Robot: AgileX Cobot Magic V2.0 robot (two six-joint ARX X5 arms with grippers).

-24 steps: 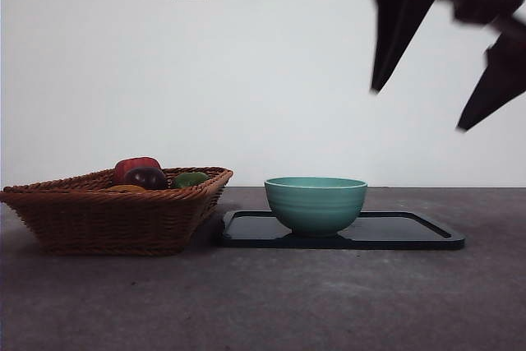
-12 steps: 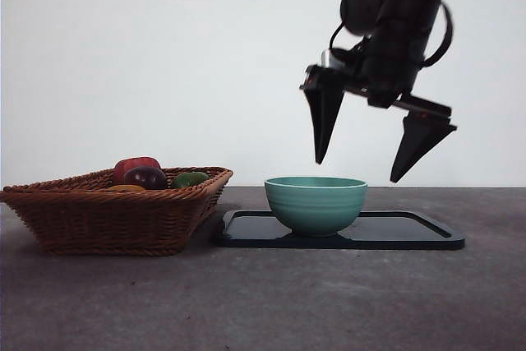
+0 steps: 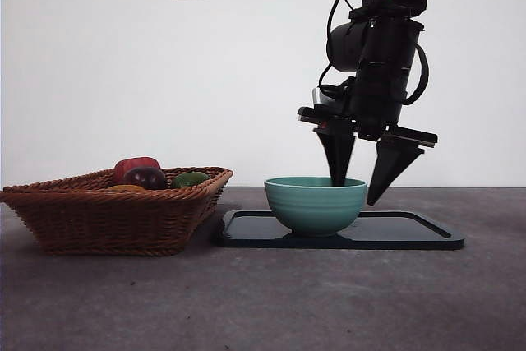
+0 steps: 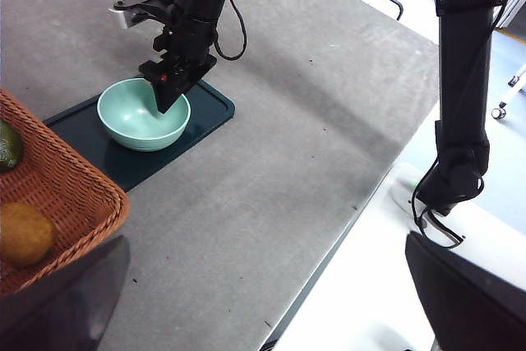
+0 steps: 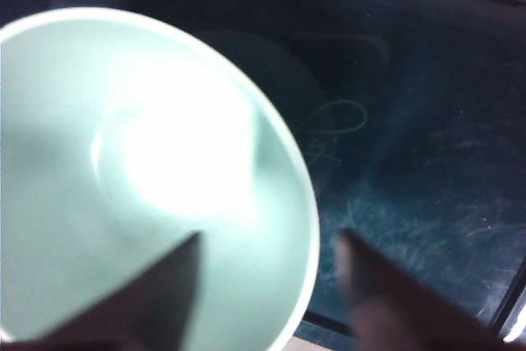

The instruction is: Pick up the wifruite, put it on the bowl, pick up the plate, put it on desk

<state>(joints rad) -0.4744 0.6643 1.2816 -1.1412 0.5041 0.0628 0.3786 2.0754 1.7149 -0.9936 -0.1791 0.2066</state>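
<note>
Bowl (image 3: 316, 204) rim sits between the right gripper (image 3: 362, 188) jaws: one black tapered jaw dips inside the bowl, the other hangs outside its wall above the tray (image 3: 411, 233). Jaws apart, clamped on nothing; contact with the rim can't be told. Right wrist view agrees: the pale rim arc of the bowl (image 5: 148, 170) runs between the two jaw tips, glossy mint interior under one, dark scuffed tray (image 5: 411, 162) under the other. Nothing visible in the bowl.

Bowl: round, deep, mint-green glaze, faint horizontal ridges outside, paler rim. It stands on the flat black rectangular tray with a low raised lip, which lies on the desk (image 3: 263, 302), a matte dark grey, slightly mottled top.

Just beside the tray: a brown woven wicker basket (image 3: 115, 215), flared sides. In it, a red fruit (image 3: 136, 167), a dark red-purple round fruit (image 3: 146, 177) and a green fruit (image 3: 190, 179). From the left wrist, the wifruite (image 4: 25, 233) lies in the basket, oval, golden-brown, matte skin, with a green fruit further along the same basket.

Left gripper (image 4: 263, 302) hangs high over the desk, well apart from the bowl; jaws spread wide, holding nothing.
</note>
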